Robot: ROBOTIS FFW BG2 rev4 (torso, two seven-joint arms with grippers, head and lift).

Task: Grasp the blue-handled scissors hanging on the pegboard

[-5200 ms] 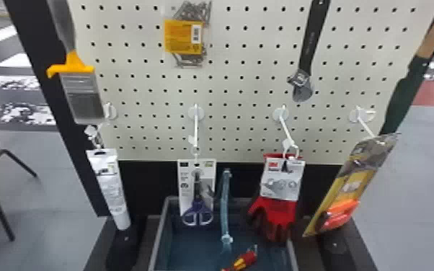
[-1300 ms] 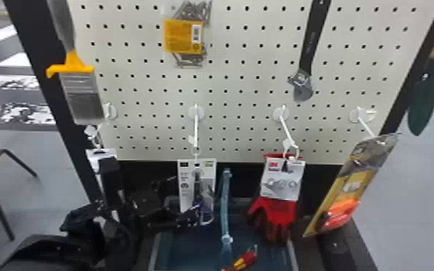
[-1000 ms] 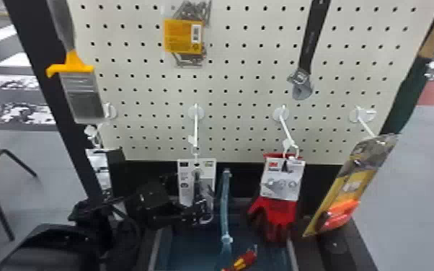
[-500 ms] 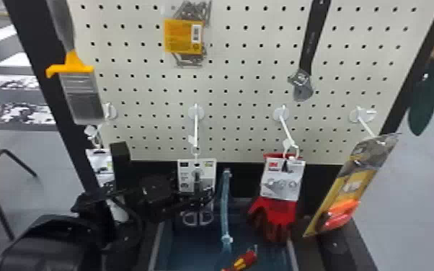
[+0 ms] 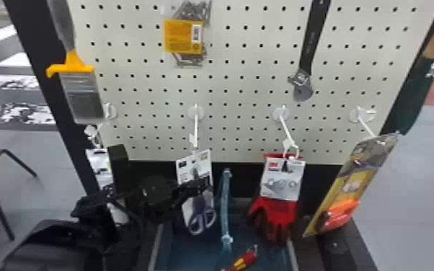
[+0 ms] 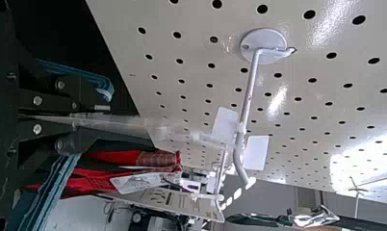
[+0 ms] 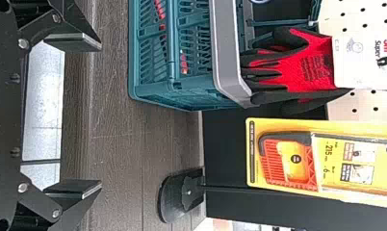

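The blue-handled scissors [image 5: 201, 216] hang in a clear pack with a white card from the middle white hook [image 5: 195, 126] of the pegboard [image 5: 248, 72]. My left arm comes in from the lower left, and my left gripper [image 5: 193, 187] is shut on the pack just above the blue handles. From the left wrist, the pack [image 6: 148, 129] appears edge-on, pinched between the two black fingers of that gripper [image 6: 93, 122], with its hook [image 6: 244, 101] beyond. My right gripper [image 7: 78, 115] is open over bare floor, nothing between its fingers.
Red gloves [image 5: 274, 212] hang on the hook to the right, a yellow saw pack [image 5: 349, 187] farther right. A teal basket [image 7: 182, 72] sits below with a red screwdriver [image 5: 241, 261] inside. The basket's teal handle stands beside the scissors. A paintbrush [image 5: 79, 90] hangs at left.
My left arm rose in from the lower left. Its gripper slid up the scissors pack from the handles to just under the card, leaving the blue handles showing below it.
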